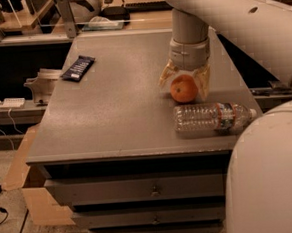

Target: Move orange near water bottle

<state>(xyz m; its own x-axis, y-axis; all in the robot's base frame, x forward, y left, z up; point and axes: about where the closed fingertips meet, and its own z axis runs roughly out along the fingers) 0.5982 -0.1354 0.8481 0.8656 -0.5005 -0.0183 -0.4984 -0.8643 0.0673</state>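
The orange (184, 89) sits on the grey table top (115, 110), right of the middle. The water bottle (211, 117) lies on its side just in front of the orange, its white cap pointing right and its red-and-green label near the neck. A small gap separates the two. My gripper (184, 85) hangs straight down over the orange, with one finger (165, 76) on its left and the other on its right. The fingers are spread wider than the fruit, so the gripper is open and the orange rests on the table.
A dark flat packet (77, 68) lies at the table's far left. Drawers (141, 189) run below the front edge. My pale body (270, 180) fills the lower right. Shelving with clutter (99, 16) stands behind, and a cardboard box (36, 191) sits on the floor to the left.
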